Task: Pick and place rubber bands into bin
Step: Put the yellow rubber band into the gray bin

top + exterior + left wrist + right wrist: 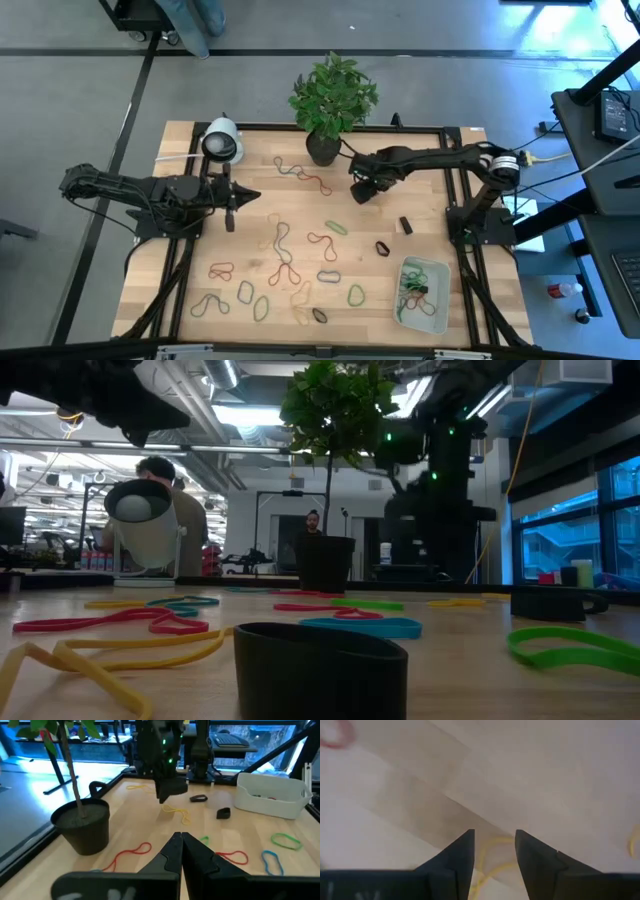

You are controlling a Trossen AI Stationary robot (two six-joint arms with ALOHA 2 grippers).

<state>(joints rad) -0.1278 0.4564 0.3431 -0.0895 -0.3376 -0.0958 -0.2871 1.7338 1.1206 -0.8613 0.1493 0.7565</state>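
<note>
1. At the left of the table in the high view: left gripper [247,196], fingers together and holding nothing, hovering level above bare wood beside a white lamp [221,141].
2. Seen only from the left wrist: those closed fingers [181,851] meeting in a point, with a red band [131,852] lying on the wood beyond them and the dark plant pot [84,825] beside it.
3. Spread across the middle of the table [400,180]: rubber bands [285,255] in red, yellow, green, blue and black, mostly toward the near edge, plus a long red-and-blue one [303,176] close to the pot.
4. Shown only by the low view: a black band [320,670] standing up close to the lens, a yellow one [110,655] flat at its side, a green one [575,648] on the other side, and a person in the room behind the lamp.
5. Right of centre in the high view: right gripper [362,190], low over the wood just beside the plant pot [322,147].
6. Clear only from the right wrist: its fingers [455,860] apart, pointing down at the boards with a thin yellow band [490,857] lying between the tips, not gripped.
7. Near the right front corner: the bin [438,272], with green and other bands already inside, well apart from both grippers.
8. From the left wrist, the same bin [272,795] as a pale tray beyond two small black bands.
</note>
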